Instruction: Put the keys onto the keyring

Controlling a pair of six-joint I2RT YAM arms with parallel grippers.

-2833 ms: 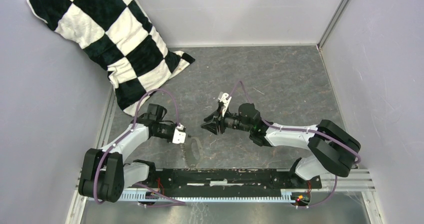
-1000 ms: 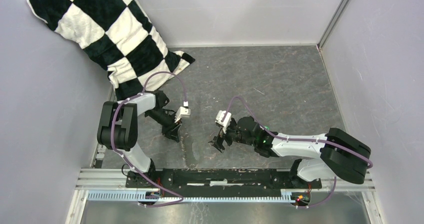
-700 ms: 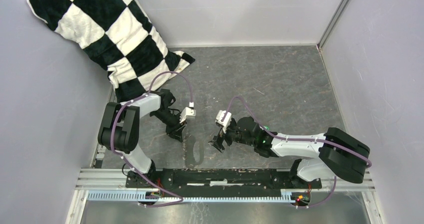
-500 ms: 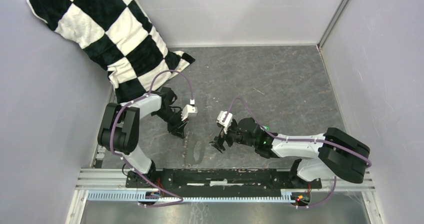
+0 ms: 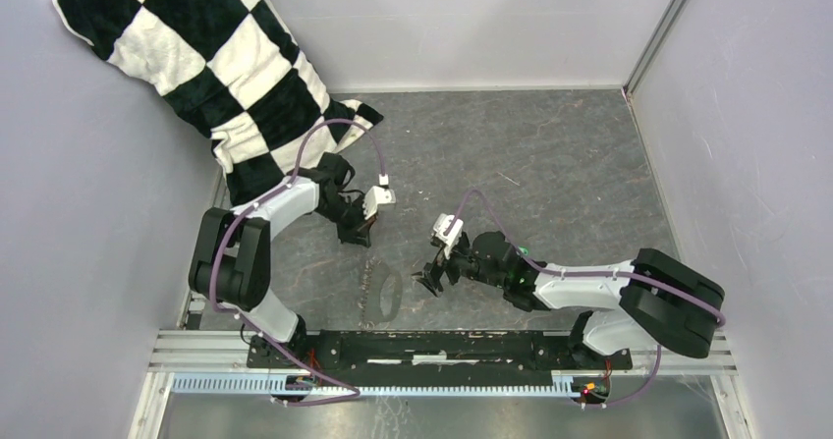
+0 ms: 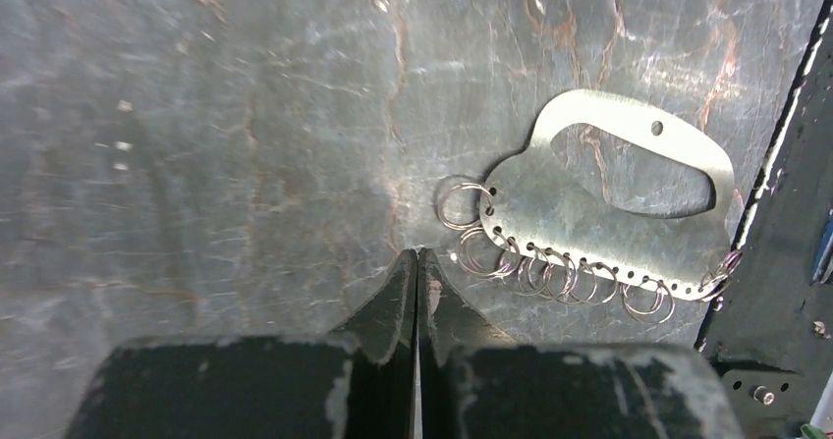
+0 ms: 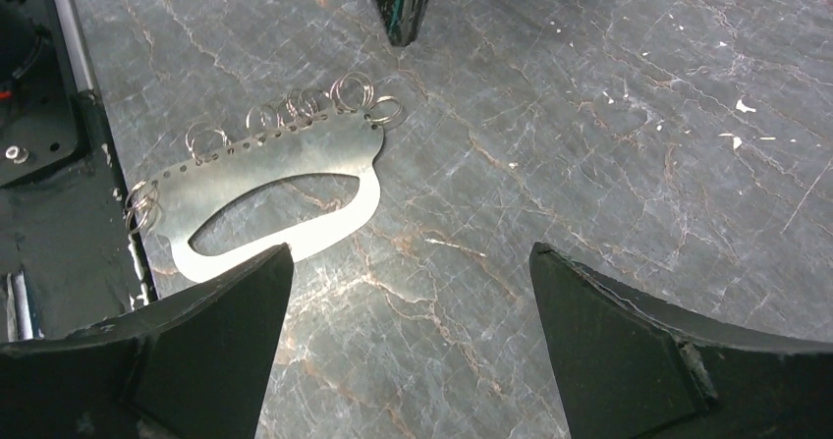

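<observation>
The keyring is a flat silvery plate with a long slot, and it lies on the grey marbled floor near the front rail. A row of small wire rings runs along one of its edges. My left gripper hovers just beyond the ringed edge, shut, pads pressed together. In the right wrist view its dark tip shows a thin green streak that I cannot identify. My right gripper stands wide open beside the plate with nothing between its fingers. The keys are out of view.
A black-and-white checked pillow leans in the far left corner. The black base rail runs right by the plate. Grey walls close in the left, back and right sides.
My left gripper has drawn back from the plate toward the pillow and its jaws have shut. The right arm has hardly moved and has opened wide.
</observation>
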